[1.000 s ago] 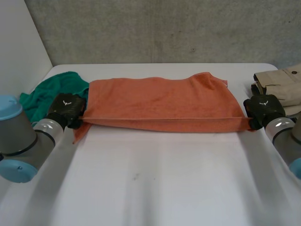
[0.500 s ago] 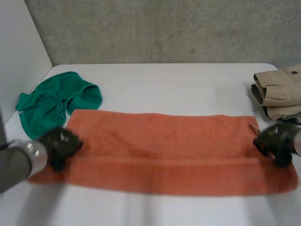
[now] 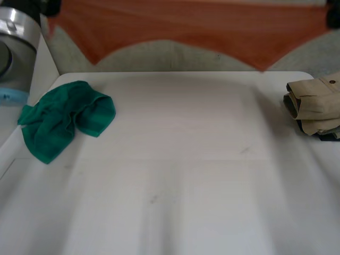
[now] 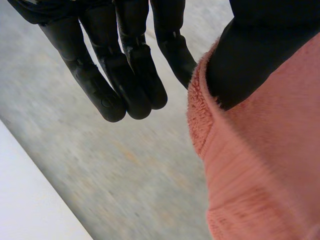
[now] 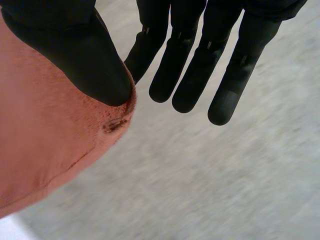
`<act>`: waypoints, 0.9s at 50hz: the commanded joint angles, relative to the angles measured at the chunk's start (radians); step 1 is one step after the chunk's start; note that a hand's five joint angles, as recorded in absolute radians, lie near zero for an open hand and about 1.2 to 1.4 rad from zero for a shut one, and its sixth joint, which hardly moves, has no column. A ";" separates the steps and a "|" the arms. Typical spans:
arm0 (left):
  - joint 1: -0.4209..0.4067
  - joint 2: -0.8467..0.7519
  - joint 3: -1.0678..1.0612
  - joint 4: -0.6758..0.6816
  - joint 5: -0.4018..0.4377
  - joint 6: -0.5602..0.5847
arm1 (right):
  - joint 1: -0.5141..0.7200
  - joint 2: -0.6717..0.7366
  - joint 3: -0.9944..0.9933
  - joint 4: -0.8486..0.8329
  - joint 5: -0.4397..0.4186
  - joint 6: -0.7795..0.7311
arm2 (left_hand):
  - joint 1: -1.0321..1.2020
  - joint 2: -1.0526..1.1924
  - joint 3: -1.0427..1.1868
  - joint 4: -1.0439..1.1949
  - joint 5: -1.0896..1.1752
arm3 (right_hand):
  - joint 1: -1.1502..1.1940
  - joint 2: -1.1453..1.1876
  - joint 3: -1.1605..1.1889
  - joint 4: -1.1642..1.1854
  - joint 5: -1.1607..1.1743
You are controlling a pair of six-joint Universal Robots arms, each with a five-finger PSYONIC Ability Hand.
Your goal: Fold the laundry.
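Head view: an orange terry towel hung stretched in the air above the white table, touching nothing on it. It spanned the upper part of the view from the left hand to the right hand. Its lower edge sagged into two points with an arch between them, in front of the grey concrete wall. The left arm's grey joint stood beside the left end. A crumpled green cloth lay on the table's left side. A folded beige garment lay at the right edge. The two were well apart.

Left wrist view: the left hand's fingers were straight and close together. The thumb pressed onto the edge of the towel, beside the nearest finger, so the cloth was pinched there. The towel hung down from the thumb.

Right wrist view: the right hand's fingers were straight and slightly spread. The thumb was clamped on a rounded corner of the towel, which hung below it.
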 commanded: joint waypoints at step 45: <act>-0.059 -0.077 -0.414 -0.354 0.007 0.463 | -0.067 0.132 0.449 0.236 -0.027 -0.316 | 0.223 0.199 0.207 0.199 0.245 | 0.259 0.219 0.207 0.198 0.233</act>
